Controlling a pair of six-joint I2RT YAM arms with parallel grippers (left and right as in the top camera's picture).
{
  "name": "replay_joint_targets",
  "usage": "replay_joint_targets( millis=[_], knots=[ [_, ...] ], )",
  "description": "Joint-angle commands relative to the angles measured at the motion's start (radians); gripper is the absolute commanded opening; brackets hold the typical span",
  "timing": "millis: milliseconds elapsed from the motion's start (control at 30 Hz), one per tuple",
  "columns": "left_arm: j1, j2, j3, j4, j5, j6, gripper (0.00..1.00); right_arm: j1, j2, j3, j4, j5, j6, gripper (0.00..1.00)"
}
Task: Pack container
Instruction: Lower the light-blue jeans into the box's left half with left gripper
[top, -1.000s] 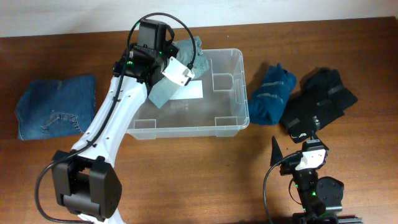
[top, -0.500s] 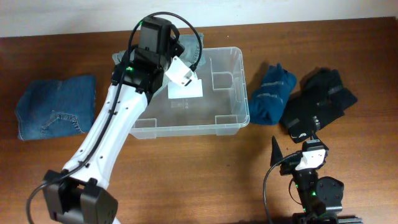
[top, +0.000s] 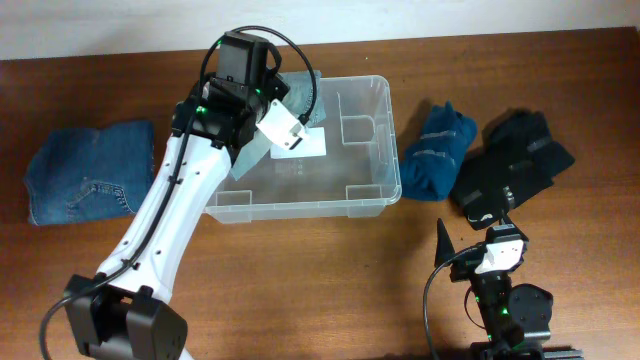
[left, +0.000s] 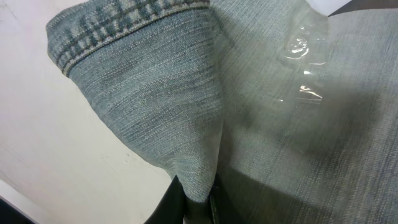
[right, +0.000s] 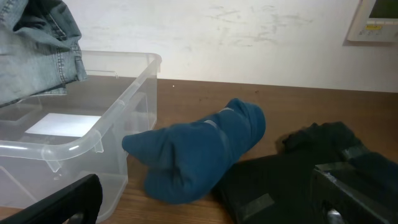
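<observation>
left wrist alone shows end effector (left: 196, 200) pinching denim (left: 155, 106).

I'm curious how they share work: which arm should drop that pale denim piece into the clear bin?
Left. The left gripper pinches the pale denim garment over the container; the right gripper sits open and empty, away from it.
</observation>
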Motion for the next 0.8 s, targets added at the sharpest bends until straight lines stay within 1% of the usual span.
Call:
replay_joint_targets(
  millis=[0,33,67,100,133,267,333,467,500,533,567,633,700,733,767],
  knots=[
    [0.008,-0.032,0.018,0.013,0.04,0.105,0.05,-0.008,-0.006,-0.008,0.0,0.009,-0.003,0.98],
    [0.008,-0.032,0.018,0.013,0.042,0.089,0.17,-0.008,-0.006,-0.008,0.0,0.009,-0.003,0.98],
    [0.006,-0.032,0.018,0.013,0.042,0.024,0.46,-0.008,-0.006,-0.008,0.0,0.009,-0.003,0.98],
    [0.004,-0.032,0.018,0.013,0.042,-0.066,0.99,-0.008,-0.006,-0.008,0.0,0.009,-0.003,0.98],
    [-0.003,-0.032,0.018,0.013,0.045,-0.184,0.99,-0.008,-0.006,-0.008,0.0,0.009,-0.003,0.98],
    [-0.021,-0.032,0.018,0.013,0.046,-0.373,0.99,-0.008,-0.006,-0.008,0.0,0.009,-0.003,0.98],
    [-0.03,-0.032,0.018,0.009,0.057,-0.494,0.99,-0.008,-0.006,-0.008,0.0,0.009,-0.003,0.98],
    [-0.044,-0.032,0.018,-0.027,0.117,-0.822,0.99,-0.008,-0.006,-0.008,0.0,0.009,-0.003,0.98],
    [-0.045,-0.032,0.018,-0.059,0.15,-0.925,0.99,-0.008,-0.006,-0.008,0.0,0.009,-0.003,0.98],
    [-0.046,-0.032,0.018,-0.09,0.176,-0.991,0.99,-0.008,-0.006,-0.008,0.0,0.009,-0.003,0.98],
    [-0.05,-0.032,0.018,-0.161,0.212,-1.103,0.99,-0.008,-0.006,-0.008,0.0,0.009,-0.003,0.98],
    [-0.056,-0.032,0.018,-0.231,0.289,-1.199,0.99,-0.008,-0.006,-0.008,0.0,0.009,-0.003,0.98],
    [-0.055,-0.032,0.018,-0.269,0.339,-1.291,1.0,-0.008,-0.006,-0.008,0.0,0.009,-0.003,0.98],
    [-0.055,-0.032,0.018,-0.283,0.341,-1.436,0.99,-0.008,-0.006,-0.008,0.0,0.009,-0.003,0.98],
    [-0.054,-0.032,0.018,-0.285,0.341,-1.522,0.99,-0.008,-0.006,-0.008,0.0,0.009,-0.003,0.98]
  ],
)
